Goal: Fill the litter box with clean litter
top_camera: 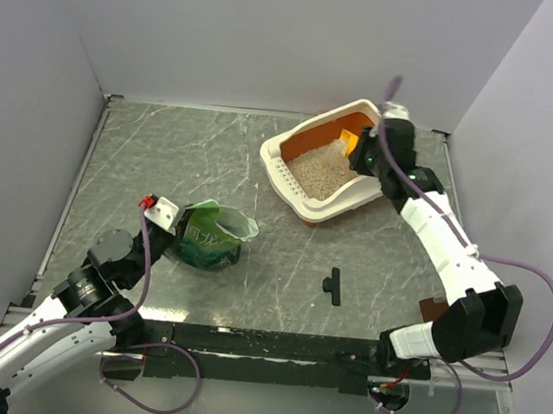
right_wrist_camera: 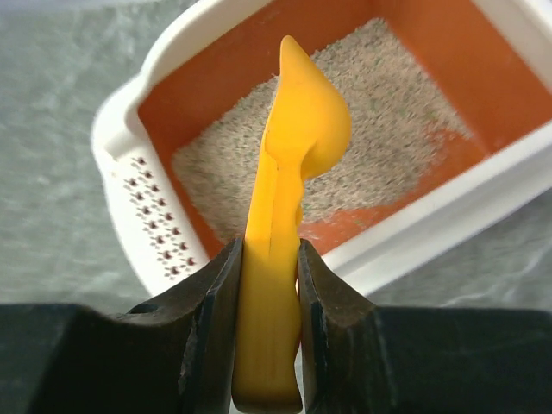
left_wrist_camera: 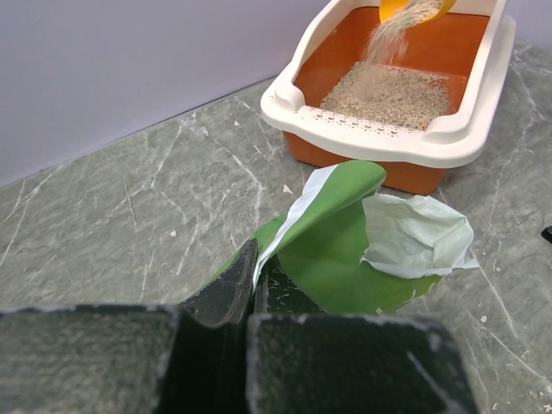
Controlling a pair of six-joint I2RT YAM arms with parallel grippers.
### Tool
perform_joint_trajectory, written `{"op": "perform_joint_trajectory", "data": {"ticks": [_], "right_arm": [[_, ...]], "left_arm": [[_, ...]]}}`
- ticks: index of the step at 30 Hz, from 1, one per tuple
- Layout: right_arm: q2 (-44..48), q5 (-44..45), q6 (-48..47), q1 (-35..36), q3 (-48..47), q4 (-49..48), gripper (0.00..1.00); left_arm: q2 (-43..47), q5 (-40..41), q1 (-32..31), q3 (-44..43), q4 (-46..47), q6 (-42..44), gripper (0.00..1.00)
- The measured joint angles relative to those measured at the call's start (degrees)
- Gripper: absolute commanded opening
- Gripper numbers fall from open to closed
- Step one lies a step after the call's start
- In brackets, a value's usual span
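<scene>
The litter box, cream outside and orange inside, stands at the back right, also in the left wrist view and the right wrist view. Beige clean litter covers part of its floor, and more streams from the scoop. My right gripper is shut on the yellow-orange scoop, held tipped over the box. My left gripper is shut on the edge of the green crinkled bag, which lies at front left.
A small black T-shaped part lies on the grey marbled table right of the bag. Grey walls close in the back and both sides. Stray grains dot the table near the bag.
</scene>
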State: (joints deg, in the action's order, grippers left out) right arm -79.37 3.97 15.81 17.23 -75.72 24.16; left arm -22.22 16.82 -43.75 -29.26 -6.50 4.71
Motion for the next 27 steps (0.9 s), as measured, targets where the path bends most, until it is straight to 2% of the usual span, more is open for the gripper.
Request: {"op": "perform_joint_trajectory", "data": {"ticks": [7, 14, 18, 21, 27], "right_arm": [[-2.8, 17.5, -23.0, 17.4, -2.5, -1.7, 0.00], [-3.2, 31.6, -38.4, 23.6, -3.8, -4.2, 0.00], [-2.8, 37.2, -43.7, 26.5, -4.5, -4.6, 0.00], [-2.1, 34.7, -41.6, 28.1, -8.0, 1.7, 0.00], [6.0, 16.8, -27.8, 28.5, -14.7, 12.7, 0.00]], "left_arm": [[0.0, 0.0, 0.0, 0.0, 0.0, 0.0, 0.01], [0.0, 0.0, 0.0, 0.0, 0.0, 0.0, 0.01], [0.0, 0.0, 0.0, 0.0, 0.0, 0.0, 0.01], [0.0, 0.0, 0.0, 0.0, 0.0, 0.0, 0.01], [0.3, 0.0, 0.0, 0.0, -0.2, 0.0, 0.01]]}}
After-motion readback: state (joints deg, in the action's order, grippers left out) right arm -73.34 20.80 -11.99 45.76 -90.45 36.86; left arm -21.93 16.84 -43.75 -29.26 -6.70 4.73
